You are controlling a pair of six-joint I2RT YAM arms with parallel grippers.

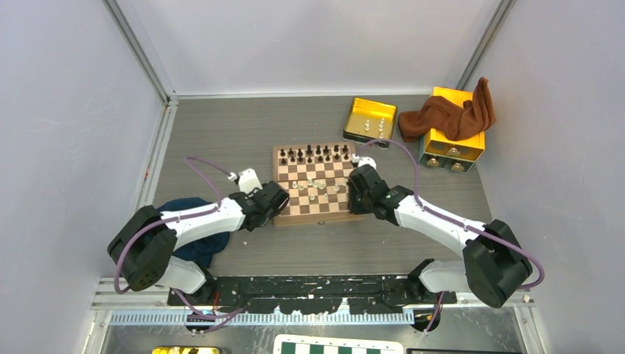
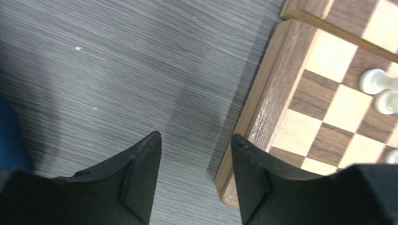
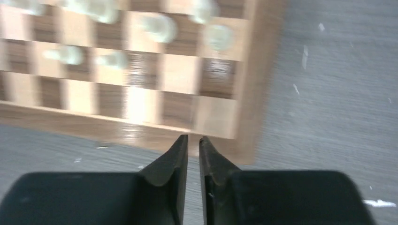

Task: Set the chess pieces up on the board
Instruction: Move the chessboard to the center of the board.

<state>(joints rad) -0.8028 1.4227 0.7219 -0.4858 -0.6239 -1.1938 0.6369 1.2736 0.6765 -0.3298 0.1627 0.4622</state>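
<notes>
The board (image 1: 284, 218) lies mid-table. Dark chess pieces (image 1: 313, 154) fill its two far rows, and several white chess pieces (image 1: 318, 184) stand scattered across the middle. My left gripper (image 1: 281, 199) hovers at the board's left edge. In the left wrist view it (image 2: 196, 140) is open and empty over the table, beside the board's border (image 2: 263, 108), with two white pieces (image 2: 375, 82) further in. My right gripper (image 1: 359, 186) is at the board's right edge. In the right wrist view it (image 3: 193, 138) shows a narrow gap with nothing in it, near the board's corner (image 3: 248, 93).
A yellow tray (image 1: 352, 122) with a few white pieces sits behind the board. A yellow box (image 1: 472, 144) with a brown cloth (image 1: 449, 114) on it stands back right. A blue cloth (image 1: 193, 240) lies under my left arm. A green-and-white board (image 1: 339, 346) is at the near edge.
</notes>
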